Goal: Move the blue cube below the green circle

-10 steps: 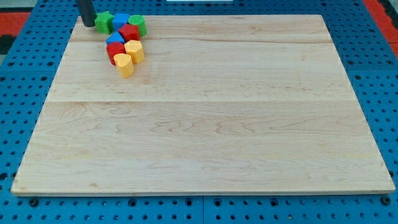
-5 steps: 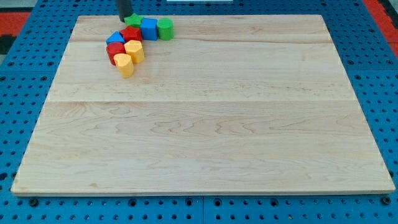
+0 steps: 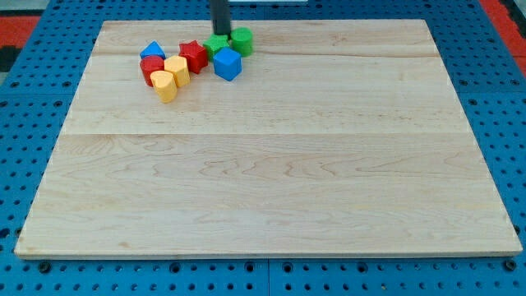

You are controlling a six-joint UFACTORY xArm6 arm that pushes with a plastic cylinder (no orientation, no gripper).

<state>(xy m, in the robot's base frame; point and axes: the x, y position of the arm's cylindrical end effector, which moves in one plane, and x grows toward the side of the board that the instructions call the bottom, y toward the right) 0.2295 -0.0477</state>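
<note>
On the wooden board (image 3: 271, 205), the nearest blocks are the yellow heart (image 3: 163, 85) and another yellow block (image 3: 177, 69). Behind them sit two red blocks (image 3: 152, 69) (image 3: 194, 55) and a blue triangle (image 3: 152, 51). The blue cube (image 3: 227, 63) lies just below the green circle (image 3: 242, 40), slightly toward the view's left. My tip (image 3: 221, 34) carries nothing and touches a green star-like block (image 3: 217, 43). The step seems almost finished; next I would nudge the cube rightward.

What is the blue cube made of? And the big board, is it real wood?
The blue cube looks like painted wood or plastic; its even, matte colour leaves that open. The board looks like real pale wood: grain lines run along it, and seams show where planks join.
</note>
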